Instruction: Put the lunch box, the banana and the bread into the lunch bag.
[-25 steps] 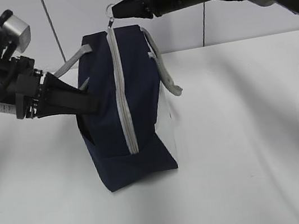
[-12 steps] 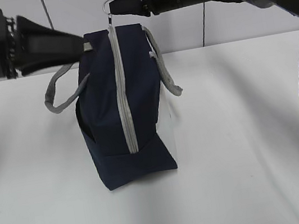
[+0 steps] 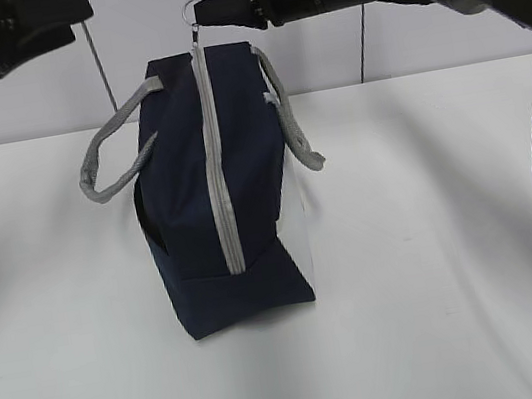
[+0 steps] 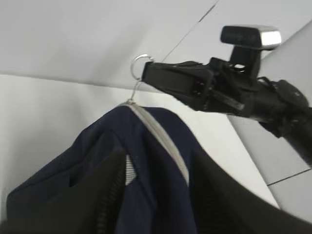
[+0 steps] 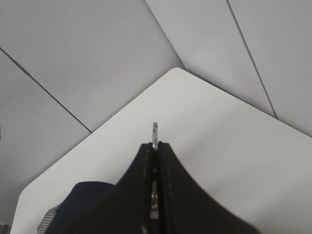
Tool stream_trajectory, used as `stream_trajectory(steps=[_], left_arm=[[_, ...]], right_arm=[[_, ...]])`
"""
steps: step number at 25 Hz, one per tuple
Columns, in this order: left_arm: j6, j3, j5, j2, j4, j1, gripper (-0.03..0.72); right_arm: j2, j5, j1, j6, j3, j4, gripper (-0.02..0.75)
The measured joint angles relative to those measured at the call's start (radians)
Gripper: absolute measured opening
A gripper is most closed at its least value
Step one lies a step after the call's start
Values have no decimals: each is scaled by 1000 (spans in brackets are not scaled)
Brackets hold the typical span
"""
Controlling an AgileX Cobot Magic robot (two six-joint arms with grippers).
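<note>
Raised off the lunch bag (image 3: 215,197), left hand (image 3: 64,9) is cropped, grip unreadable; right hand (image 3: 201,12) pinches zipper ring (image 3: 190,11).

White table (image 3: 433,234) before grey panelled wall (image 3: 147,26)

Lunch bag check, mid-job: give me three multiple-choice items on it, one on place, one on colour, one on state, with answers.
1. Where is the right pincer?
A. above the lunch bag, at the zipper pull ring
B. on the table
C. inside the bag

2. What colour is the zipper tape?
A. red
B. grey
C. yellow

3. What is the state of the right pincer?
A. wide open
B. shut on the pull ring
C. holding a handle

Answers: 1 A, its tip meets the ring over the bag top; 2 B, a grey strip runs down navy fabric; 3 B, the wrist view shows its jaws closed on the ring.
</note>
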Motion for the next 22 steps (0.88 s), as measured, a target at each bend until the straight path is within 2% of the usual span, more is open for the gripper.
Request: stream_trajectory(steps=[9,22], left_arm=[[-3,-109,-79,189,-34,-73,319],[-4,-159,-93,284,-72,-77,320]], right_arm=[[0,0,0,0,0,-10,-16],[0,2,0,0,0,-23,-16]])
